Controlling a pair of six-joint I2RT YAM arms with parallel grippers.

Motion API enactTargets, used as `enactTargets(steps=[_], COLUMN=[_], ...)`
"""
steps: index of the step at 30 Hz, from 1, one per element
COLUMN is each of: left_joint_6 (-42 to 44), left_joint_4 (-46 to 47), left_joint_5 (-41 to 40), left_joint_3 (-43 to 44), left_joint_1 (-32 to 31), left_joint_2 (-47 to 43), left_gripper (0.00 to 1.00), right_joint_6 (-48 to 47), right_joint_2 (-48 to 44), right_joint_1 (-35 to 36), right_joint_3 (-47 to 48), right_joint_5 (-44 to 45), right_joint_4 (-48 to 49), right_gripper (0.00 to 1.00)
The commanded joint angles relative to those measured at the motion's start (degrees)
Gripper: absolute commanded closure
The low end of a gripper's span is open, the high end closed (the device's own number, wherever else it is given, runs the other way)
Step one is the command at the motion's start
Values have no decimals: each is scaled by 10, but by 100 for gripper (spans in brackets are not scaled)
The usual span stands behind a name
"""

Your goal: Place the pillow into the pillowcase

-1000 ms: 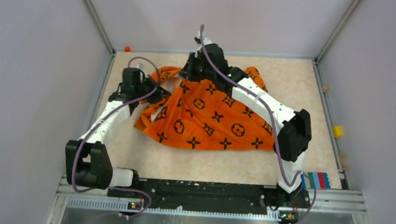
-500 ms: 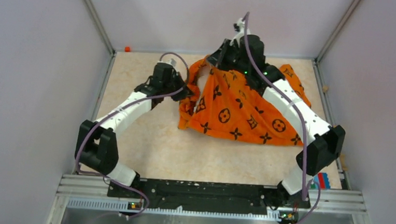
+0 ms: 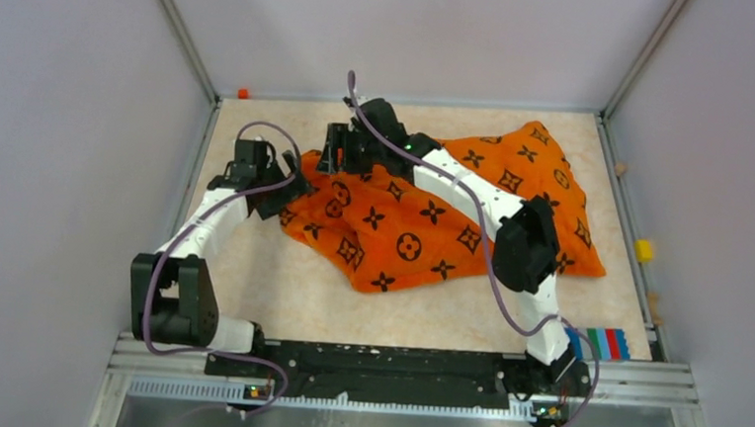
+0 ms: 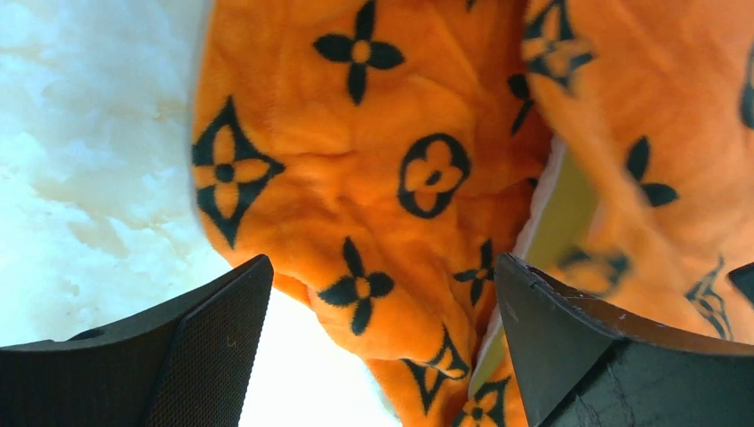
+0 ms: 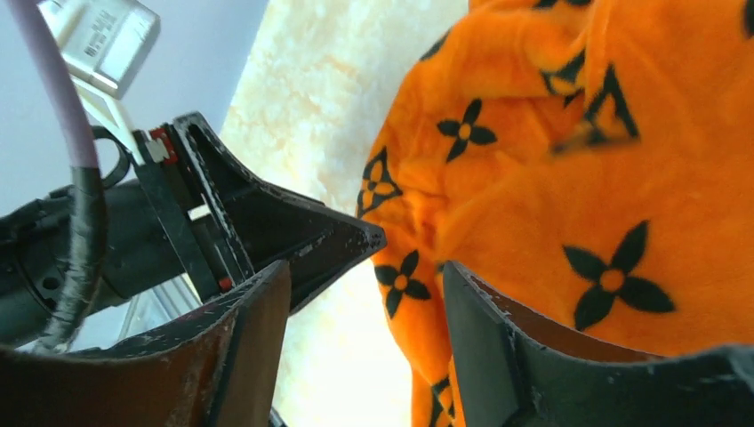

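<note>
Left claw [image 4: 382,267] and right claw [image 5: 364,267] have opened; pillowcase [image 3: 422,226] dropped, seemingly released.

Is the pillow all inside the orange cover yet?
Nearly. Done: the pillowcase lies puffed up on the table, so the pillow looks mostly inside; only a yellow-edged sliver peeks out. In hand: nothing, the left gripper and right gripper are both open beside that end. Left: probably tucking the sliver in.

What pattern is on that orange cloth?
Black flowers and circles on the pillowcase; left wrist view.
</note>
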Motion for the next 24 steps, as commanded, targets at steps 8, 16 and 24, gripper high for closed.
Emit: enactTargets(steps=[8, 16, 24], left_joint_6=[24, -110, -202], left_joint_4=[-7, -39, 5], left_joint_5=[15, -96, -173], left_joint_3=[43, -104, -222], left_joint_1=[-133, -216, -216], left_joint_2=[-57, -183, -201], left_gripper=[7, 14, 23], right_joint_6=[-86, -106, -118], right_joint_2=[-205, -264, -197], right_joint_1=[-70, -80, -82], right_joint_3=[-63, -291, -345], right_joint_5=[108, 171, 183], right_joint_4=[-77, -61, -18], right_gripper=[33, 33, 33])
